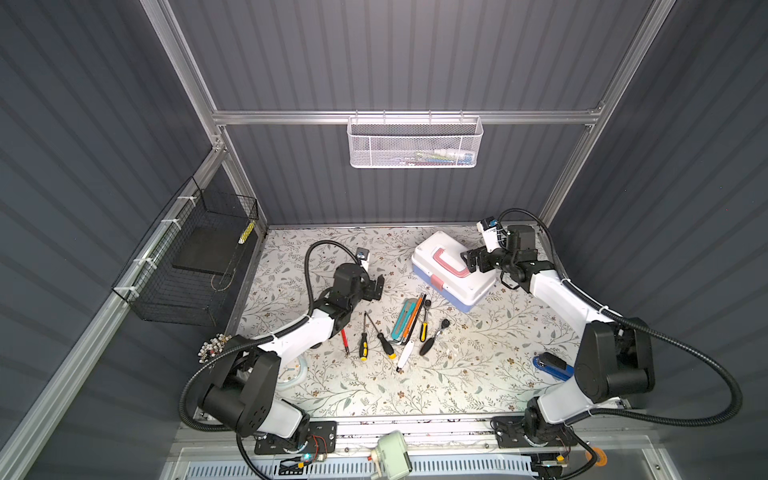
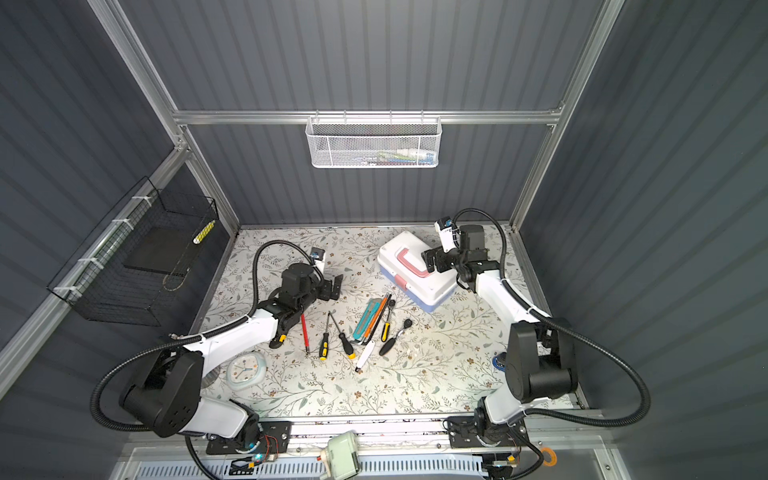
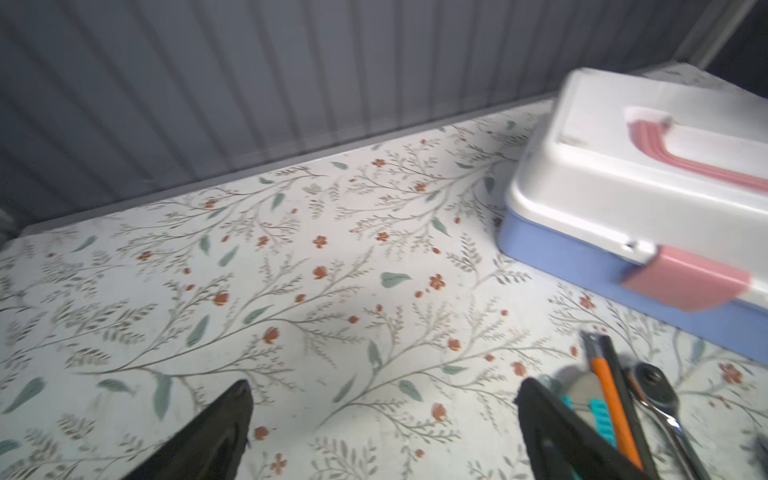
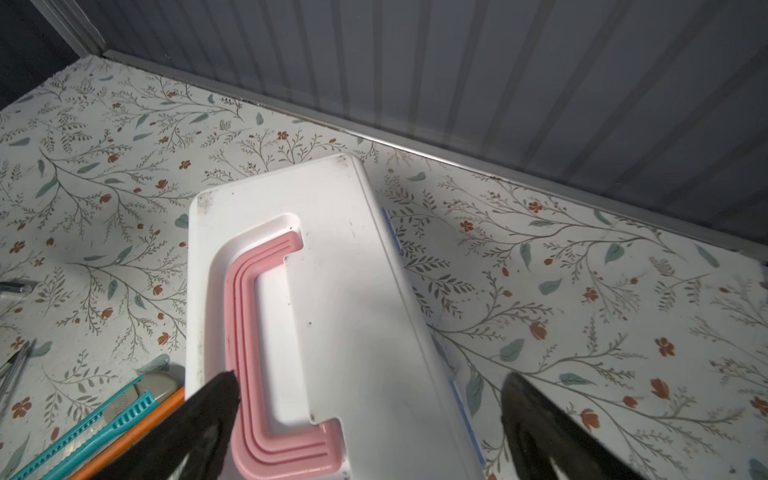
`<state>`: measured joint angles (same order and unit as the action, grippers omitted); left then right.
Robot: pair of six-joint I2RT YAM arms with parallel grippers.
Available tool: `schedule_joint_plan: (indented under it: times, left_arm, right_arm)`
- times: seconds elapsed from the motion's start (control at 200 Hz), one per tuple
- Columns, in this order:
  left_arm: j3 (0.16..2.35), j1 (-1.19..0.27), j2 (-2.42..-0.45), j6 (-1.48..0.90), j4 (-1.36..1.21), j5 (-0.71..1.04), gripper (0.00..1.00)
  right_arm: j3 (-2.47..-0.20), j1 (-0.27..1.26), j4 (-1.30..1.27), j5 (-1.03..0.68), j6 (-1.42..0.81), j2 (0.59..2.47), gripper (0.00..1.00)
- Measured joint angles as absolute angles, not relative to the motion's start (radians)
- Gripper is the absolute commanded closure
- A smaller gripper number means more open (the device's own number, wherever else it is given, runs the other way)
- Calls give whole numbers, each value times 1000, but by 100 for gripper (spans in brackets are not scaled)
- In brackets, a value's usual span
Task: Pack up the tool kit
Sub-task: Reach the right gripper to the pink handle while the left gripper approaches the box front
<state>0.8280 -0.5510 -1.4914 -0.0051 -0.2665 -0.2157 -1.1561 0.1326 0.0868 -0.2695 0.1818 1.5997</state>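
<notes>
Floral-patterned tabletop (image 1: pixel 478 374) bears the closed white-lidded, blue-based plastic toolbox (image 1: pixel 432 249) at back right. The right gripper (image 1: pixel 468 261) hangs over its lid, spread wide and empty. The left gripper (image 1: pixel 377 287), equally wide and empty, hangs near the scattered hand tools (image 1: pixel 401 318).

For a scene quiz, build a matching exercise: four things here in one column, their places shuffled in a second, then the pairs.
1 white-lidded plastic tool box
2 white mesh wire basket
3 blue stapler
4 pale-rimmed clock

A hangs on the back rail
B beside right arm
C beside left arm
D beneath open right hand

Pairs: 1-D, 2-A, 3-B, 4-C
</notes>
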Motion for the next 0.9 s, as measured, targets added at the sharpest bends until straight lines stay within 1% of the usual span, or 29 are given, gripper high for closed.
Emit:
schedule_joint_plan:
  times: [0.24, 0.56, 0.765, 0.9]
  left_arm:
    - [860, -643, -1591, 17, -242, -176, 0]
    - [918, -676, -1614, 27, -209, -111, 0]
    - [928, -703, -1657, 34, -177, -106, 0]
    - [951, -715, -1681, 38, -160, -102, 0]
  right_arm:
    - [-1186, 151, 147, -266, 226, 1685, 1]
    - [-1240, 153, 145, -262, 241, 1771, 1]
    - [-1246, 154, 134, -260, 245, 1779, 1]
    - [-1248, 154, 137, -259, 249, 1780, 7]
